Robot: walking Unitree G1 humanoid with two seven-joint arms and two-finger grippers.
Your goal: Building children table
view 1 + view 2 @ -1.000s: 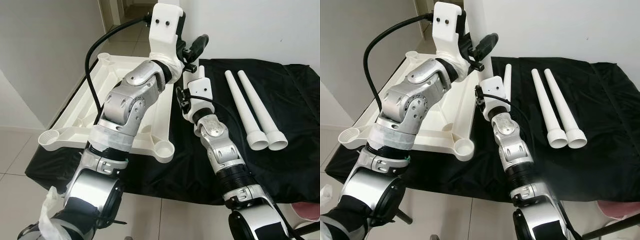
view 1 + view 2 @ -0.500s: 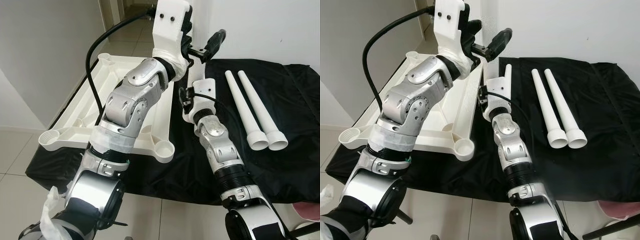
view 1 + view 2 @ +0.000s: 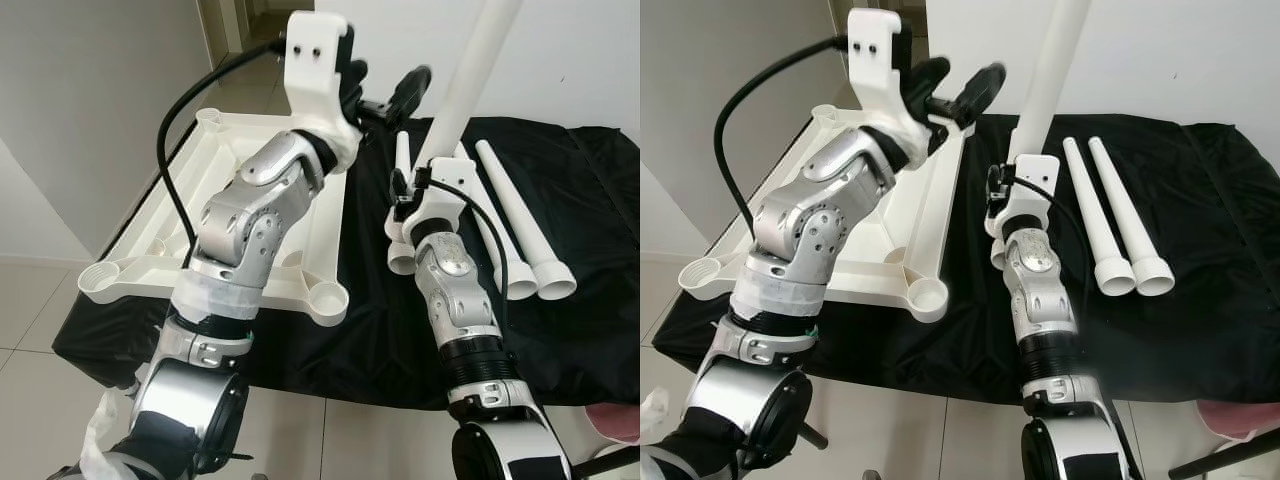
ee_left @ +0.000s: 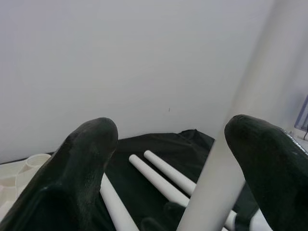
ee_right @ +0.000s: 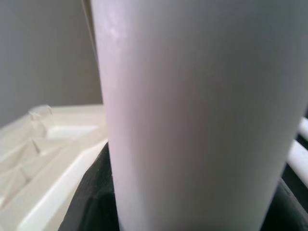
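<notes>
- Lying upside down on the black cloth, the white tabletop overhangs the cloth's left edge; three spare legs rest right of it, open cloth beyond.
- Since a second ago, the raised leg, then already upright, has tilted to the right.
- The right gripper clamps it low down.
- The left gripper hovers spread, empty, above the tabletop's far edge.

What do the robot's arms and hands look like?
Both arms are shiny silver metal, built from rounded joints. The left arm has white tape around its lower part and a thick black cable looping to a white box at the wrist. The right arm has a ribbed black ring and a thin black wire. The left hand has two fat, rounded black fingers.
</notes>
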